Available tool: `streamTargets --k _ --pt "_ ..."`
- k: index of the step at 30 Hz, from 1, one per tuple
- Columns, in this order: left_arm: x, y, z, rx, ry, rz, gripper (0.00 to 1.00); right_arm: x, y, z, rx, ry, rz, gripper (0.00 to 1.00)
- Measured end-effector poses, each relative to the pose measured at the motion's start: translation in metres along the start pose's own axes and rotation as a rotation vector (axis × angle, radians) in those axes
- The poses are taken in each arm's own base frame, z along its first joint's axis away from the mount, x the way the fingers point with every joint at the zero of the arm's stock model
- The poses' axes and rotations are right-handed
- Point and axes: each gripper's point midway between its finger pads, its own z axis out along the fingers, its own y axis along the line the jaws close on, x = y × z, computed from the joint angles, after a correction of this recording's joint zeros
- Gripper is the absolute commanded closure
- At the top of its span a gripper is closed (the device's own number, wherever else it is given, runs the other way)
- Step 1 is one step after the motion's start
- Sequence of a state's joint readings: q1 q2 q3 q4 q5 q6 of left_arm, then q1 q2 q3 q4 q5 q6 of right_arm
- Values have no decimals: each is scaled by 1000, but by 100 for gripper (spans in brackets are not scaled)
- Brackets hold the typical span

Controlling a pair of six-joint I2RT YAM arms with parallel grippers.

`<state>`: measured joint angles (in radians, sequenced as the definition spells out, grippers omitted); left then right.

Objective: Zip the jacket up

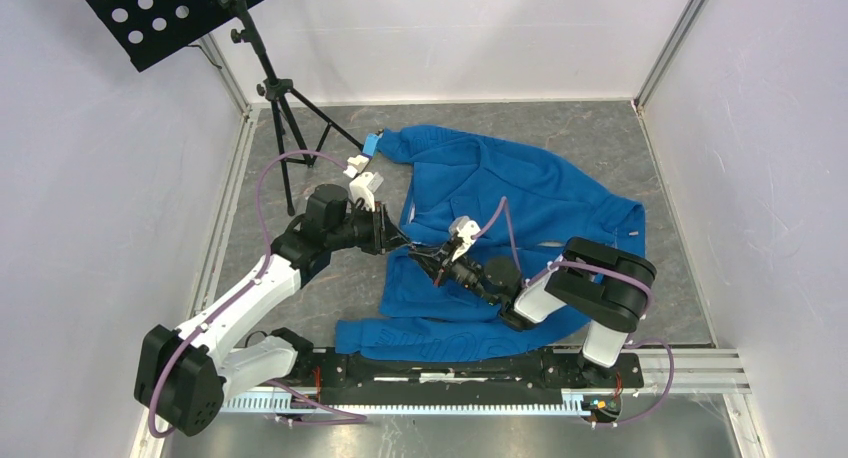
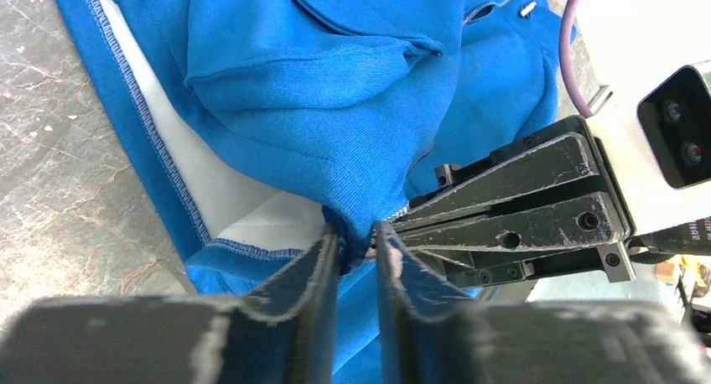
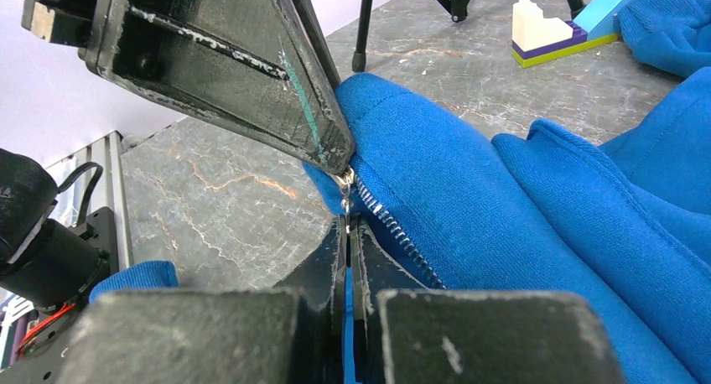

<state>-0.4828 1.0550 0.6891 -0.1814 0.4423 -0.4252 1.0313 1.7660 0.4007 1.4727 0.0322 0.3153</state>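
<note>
Both grippers were clamped on the jacket [image 1: 520, 193], which lay crumpled on the table [image 1: 600, 128], spread from the middle toward the far right. The two arms met at its near-left edge, tip to tip. Judged from this arrangement, the step in hand was the start of the closure: one side anchored at the foot of the zipper [image 3: 398, 237], the other positioned to run the slider. The next move would call for the right arm to draw along the line of the teeth while the left held the fabric taut, since soft fleece will bunch and jam the slider if slack is allowed. The left gripper [image 2: 356, 240] had its jaws nearly together, pinching a thick fold of blue fabric just above the white lining. The right gripper [image 3: 347, 233] was closed to a hairline gap with a thin blue strip between its fingers, directly below a small silvery metal piece at the end of the teeth. Whether it gripped the pull tab itself or only the tape beside it could not be determined.
</note>
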Motion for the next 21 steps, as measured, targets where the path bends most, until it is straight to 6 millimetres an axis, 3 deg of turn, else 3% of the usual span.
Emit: streamTargets --k 5,14,21 --pt "-1 0 0 1 -2 2 97 -4 2 0 -4 -10 19 100" --pt "-9 -5 -8 -5 -52 32 98 -13 6 -2 17 75 26 100" --pt "-9 12 -13 -97 -90 29 98 -1 -7 4 123 398 -105 100"
